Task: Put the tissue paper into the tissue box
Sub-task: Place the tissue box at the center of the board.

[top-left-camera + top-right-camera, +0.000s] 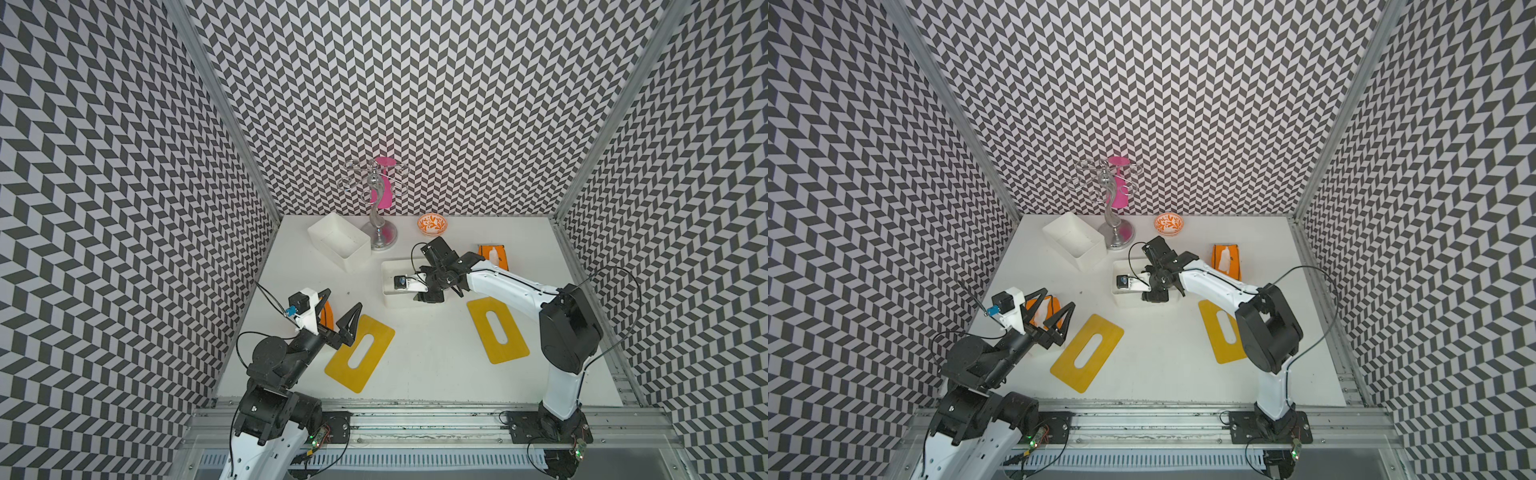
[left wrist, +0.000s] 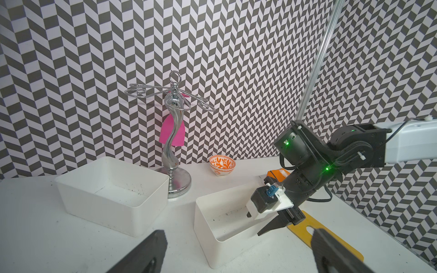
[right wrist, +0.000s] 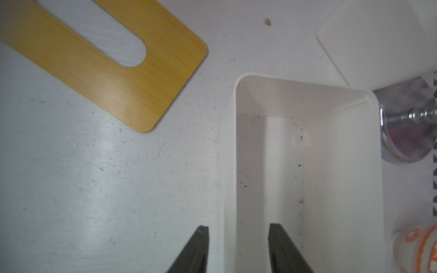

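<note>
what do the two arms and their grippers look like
The left arm and right arm have white shell links with bulky black joints and thin black cables looping alongside. Each wrist carries a small black camera in a white mount. The left gripper and right gripper have black, tapering triangular fingers. The right arm's joints show green lights.

A chrome stand point(image 1: 380, 237) with looped wire arms stands upright at the back of the white bench point(image 1: 428, 353), with a pink card point(image 1: 385, 164) behind it. A small orange-patterned bowl point(image 1: 432, 224) sits nearby, against chevron-patterned walls point(image 1: 415, 83).
</note>
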